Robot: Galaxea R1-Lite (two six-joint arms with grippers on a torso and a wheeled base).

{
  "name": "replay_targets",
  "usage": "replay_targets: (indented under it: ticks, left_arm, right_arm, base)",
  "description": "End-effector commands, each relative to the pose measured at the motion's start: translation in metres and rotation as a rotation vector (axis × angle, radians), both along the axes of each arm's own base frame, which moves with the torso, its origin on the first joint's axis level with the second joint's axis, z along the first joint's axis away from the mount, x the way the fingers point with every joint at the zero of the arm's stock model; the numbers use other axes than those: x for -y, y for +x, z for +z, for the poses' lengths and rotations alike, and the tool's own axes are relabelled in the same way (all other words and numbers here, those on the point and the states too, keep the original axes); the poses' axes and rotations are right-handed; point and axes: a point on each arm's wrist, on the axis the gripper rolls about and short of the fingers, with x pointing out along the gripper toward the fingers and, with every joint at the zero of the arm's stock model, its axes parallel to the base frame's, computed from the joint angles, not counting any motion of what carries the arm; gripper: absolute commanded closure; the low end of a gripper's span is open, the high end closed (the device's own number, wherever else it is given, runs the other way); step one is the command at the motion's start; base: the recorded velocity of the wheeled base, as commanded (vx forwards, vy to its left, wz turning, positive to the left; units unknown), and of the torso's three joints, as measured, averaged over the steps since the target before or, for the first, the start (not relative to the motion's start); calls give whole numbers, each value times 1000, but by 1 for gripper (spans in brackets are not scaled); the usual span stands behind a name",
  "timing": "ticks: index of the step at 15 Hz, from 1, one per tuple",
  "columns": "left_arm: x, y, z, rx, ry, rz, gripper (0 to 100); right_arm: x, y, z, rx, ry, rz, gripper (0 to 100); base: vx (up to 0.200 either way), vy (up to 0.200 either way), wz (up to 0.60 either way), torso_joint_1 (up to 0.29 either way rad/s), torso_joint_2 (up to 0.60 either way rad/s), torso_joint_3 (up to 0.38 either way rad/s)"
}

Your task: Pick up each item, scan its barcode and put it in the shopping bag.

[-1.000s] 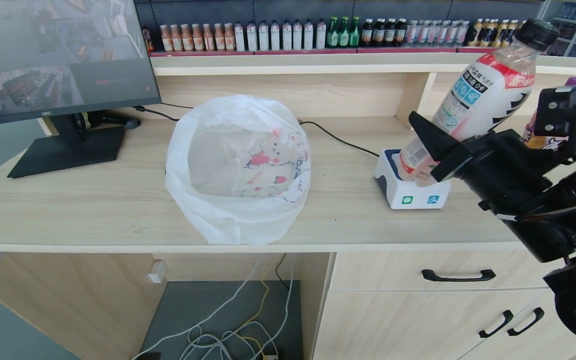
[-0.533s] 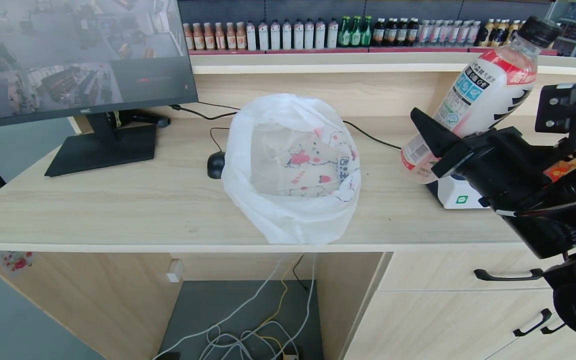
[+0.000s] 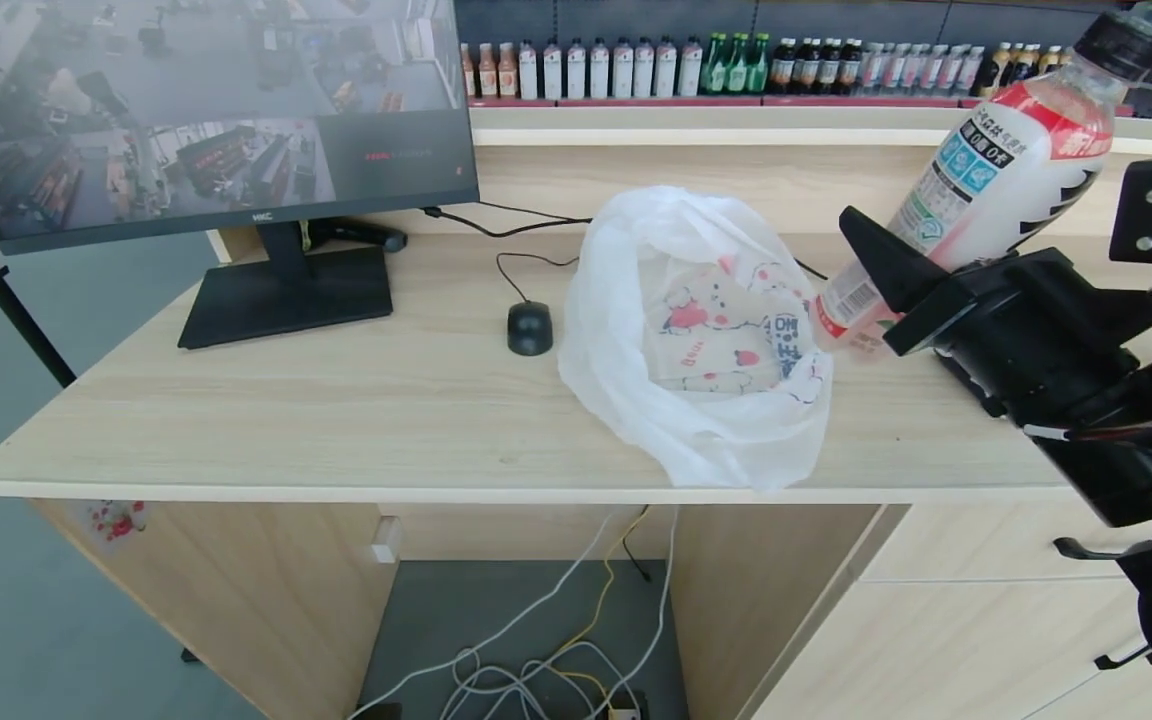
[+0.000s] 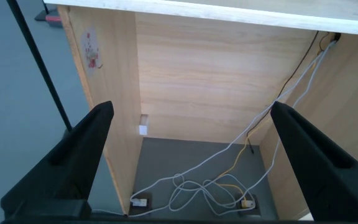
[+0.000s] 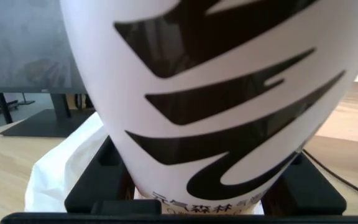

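**A:** Where's the bottle?

**B:** Clamped low down in my right gripper (image 3: 886, 295). The bottle (image 3: 996, 170) is tilted, cap high, with its base at the right rim of the shopping bag (image 3: 616, 380), above the counter (image 3: 336, 420).

**A:** What worries you?

**B:** The bag is limp, thin plastic with a slumped mouth. If I release here, I think the bottle could catch the rim, fold it in and roll away. A quick swing might also tip it in my grip.

**A:** And your left?

**B:** My left gripper (image 4: 188, 118) hangs spread wide and holds nothing, out in front of the counter, so it can't steady the bag.
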Motion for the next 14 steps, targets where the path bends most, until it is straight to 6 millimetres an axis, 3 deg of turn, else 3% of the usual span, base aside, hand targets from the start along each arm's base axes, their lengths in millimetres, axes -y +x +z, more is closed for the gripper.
replay_targets:
  ticks: [1,6,9,14]
  left_arm:
    - [0,0,0,1,-1,0,0]
    - [0,0,0,1,-1,0,0]
    - [0,0,0,1,-1,0,0]
    - [0,0,0,1,0,0,0]
  right_arm:
    - [1,-2,4,16,2,-5,100]
    - [-10,6,12,45,-9,17,100]
    - [-31,19,31,-27,-41,57,100]
    - [-60,64,54,-111,-68,45,100]
  base:
    - [0,0,0,0,0,0]
    - [0,0,0,0,0,0]
    - [0,0,0,0,0,0]
    - [0,0,0,0,0,0]
